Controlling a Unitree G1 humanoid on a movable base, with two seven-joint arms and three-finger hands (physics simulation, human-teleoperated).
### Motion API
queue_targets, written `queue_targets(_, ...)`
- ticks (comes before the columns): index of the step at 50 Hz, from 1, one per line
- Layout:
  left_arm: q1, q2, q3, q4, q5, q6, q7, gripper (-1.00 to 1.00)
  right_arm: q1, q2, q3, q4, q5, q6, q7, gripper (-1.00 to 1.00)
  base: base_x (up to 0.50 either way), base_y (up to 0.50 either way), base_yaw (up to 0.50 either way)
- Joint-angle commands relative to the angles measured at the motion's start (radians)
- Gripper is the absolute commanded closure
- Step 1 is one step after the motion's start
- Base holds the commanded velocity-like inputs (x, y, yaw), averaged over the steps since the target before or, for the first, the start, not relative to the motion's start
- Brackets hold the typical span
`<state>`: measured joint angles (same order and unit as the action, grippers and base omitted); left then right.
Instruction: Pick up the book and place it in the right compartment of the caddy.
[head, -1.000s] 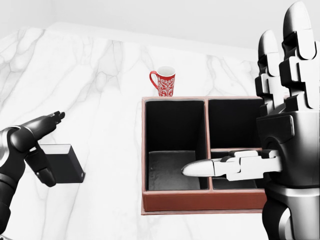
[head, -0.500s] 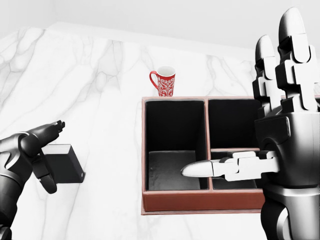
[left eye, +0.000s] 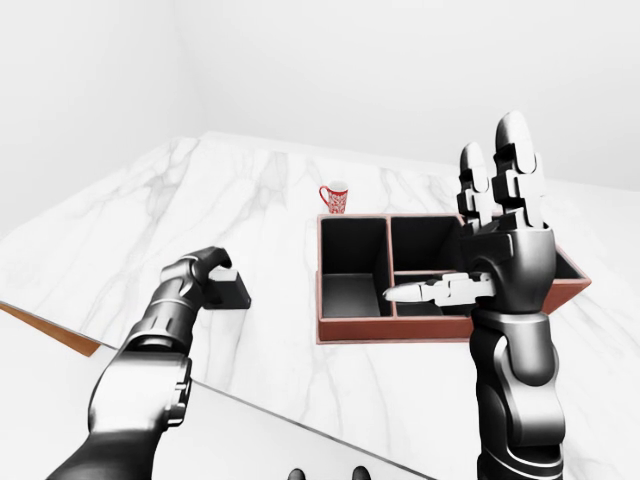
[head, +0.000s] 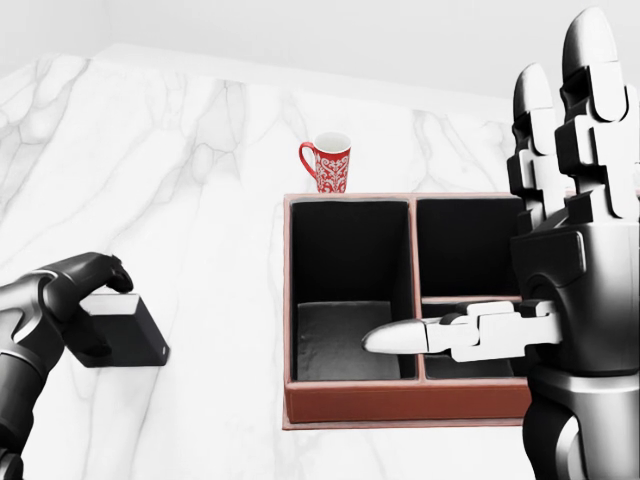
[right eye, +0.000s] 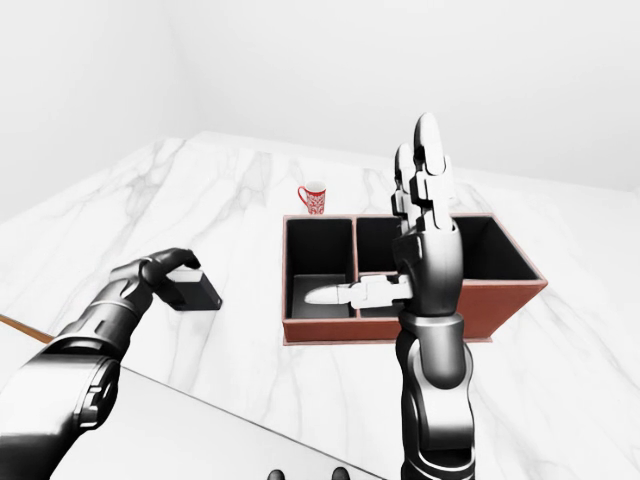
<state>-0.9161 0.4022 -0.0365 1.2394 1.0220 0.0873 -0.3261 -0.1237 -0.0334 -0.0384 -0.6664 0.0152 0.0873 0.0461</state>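
I see a red-and-white patterned mug (head: 327, 163) upright, handle to head view's left | standing on the white marble counter (head: 200, 180) | plain white wall (left eye: 400, 70) above.

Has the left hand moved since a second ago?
Yes. In the head view the left hand has curled its fingers down over the top of the small black book, which lies in the same place on the white marble table.
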Motion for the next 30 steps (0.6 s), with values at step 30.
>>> queue_targets(30, 0.005, 0.044, 0.059, -0.468, 0.000, 0.000, -0.200, 1.00, -0.048, -0.008, -0.002, 0.002, -0.001, 0.000, 0.000, -1.00, 0.00, 0.00, 0.00)
